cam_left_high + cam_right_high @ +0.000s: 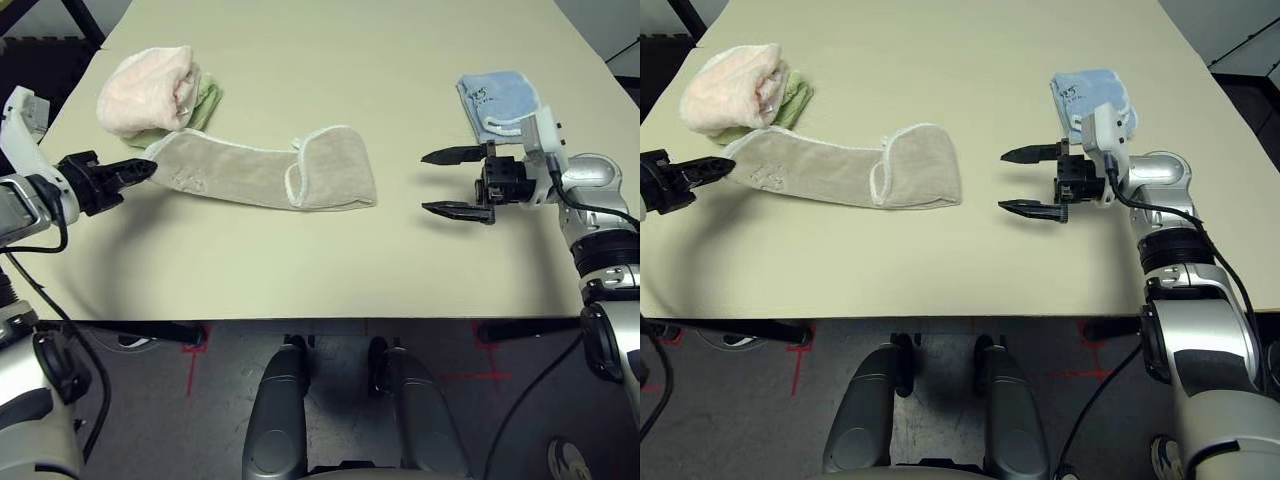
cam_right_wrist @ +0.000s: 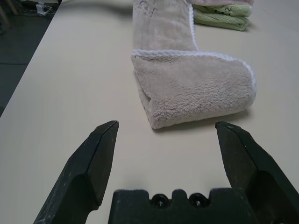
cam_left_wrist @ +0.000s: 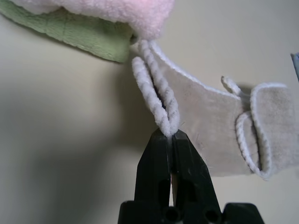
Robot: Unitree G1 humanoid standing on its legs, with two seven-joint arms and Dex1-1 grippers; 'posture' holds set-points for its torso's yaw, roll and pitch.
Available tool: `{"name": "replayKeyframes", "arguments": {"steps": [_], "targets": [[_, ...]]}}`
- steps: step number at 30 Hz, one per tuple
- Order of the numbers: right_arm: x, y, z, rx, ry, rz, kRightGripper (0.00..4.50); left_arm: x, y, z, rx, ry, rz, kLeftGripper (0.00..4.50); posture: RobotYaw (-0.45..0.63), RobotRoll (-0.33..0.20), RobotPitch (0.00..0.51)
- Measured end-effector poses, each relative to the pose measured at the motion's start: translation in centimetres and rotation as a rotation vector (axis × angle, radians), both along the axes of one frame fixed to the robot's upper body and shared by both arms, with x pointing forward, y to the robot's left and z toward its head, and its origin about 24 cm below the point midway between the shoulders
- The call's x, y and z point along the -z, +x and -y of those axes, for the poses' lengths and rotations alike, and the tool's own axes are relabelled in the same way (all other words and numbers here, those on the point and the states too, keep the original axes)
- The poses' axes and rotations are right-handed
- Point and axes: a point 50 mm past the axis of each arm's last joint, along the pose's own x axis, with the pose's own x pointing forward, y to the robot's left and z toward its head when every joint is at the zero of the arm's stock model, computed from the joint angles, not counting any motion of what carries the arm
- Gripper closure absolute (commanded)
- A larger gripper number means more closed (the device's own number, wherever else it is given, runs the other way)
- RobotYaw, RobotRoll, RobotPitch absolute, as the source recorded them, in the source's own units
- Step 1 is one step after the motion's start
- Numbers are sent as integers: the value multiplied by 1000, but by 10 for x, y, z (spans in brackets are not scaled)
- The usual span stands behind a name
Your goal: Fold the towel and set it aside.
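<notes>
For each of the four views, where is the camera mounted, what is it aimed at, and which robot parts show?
Left eye: head, looking down at the table; both forearms, left gripper shut on the towel.
Right eye: same head, same scene; right gripper open.
Left wrist: along its shut fingers pinching the towel's white edging.
Right wrist: along its open fingers toward the towel's folded end.
Shared: the towel appears in all four views.

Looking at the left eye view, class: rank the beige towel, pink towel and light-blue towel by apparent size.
1. Beige-tan terry towel with white edging, long strip.
2. Pink folded fluffy towel.
3. Light-blue folded towel, partly hidden behind the right arm, so its rank against the pink is unsure.
</notes>
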Motion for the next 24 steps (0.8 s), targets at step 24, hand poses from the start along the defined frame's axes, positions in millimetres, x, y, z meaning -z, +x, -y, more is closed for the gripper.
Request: {"name": "replayKeyframes", "arguments": {"steps": [24], "targets": [[-5, 4, 4, 38, -22, 19, 0, -29, 22, 192, 647, -21, 193, 4451, 25, 0, 219]]}}
